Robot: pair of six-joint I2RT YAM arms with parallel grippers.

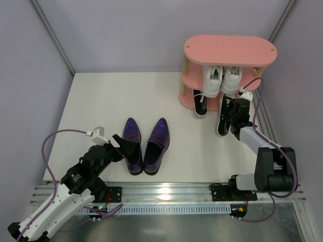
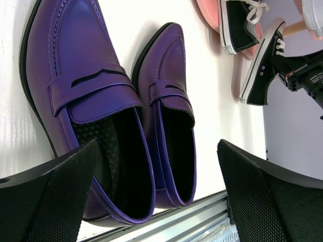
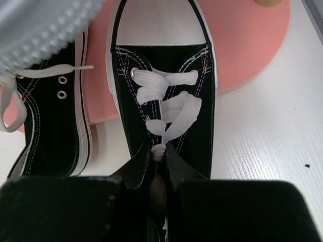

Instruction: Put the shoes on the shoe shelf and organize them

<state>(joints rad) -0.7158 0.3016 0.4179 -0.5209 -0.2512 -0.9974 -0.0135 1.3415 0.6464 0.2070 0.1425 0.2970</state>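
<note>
Two glossy purple loafers lie side by side on the white table, toes pointing away. My left gripper is open over their heels; in the left wrist view both heels lie between its fingers. My right gripper is shut on the laces of a black canvas sneaker, whose toe reaches the bottom board of the pink shoe shelf. The other black sneaker rests partly on that board. Two white sneakers sit on the middle tier.
A metal rail runs along the table's near edge. Grey walls close in the back and both sides. The right arm's purple cable loops beside the shelf. Bare white table lies left of the shelf.
</note>
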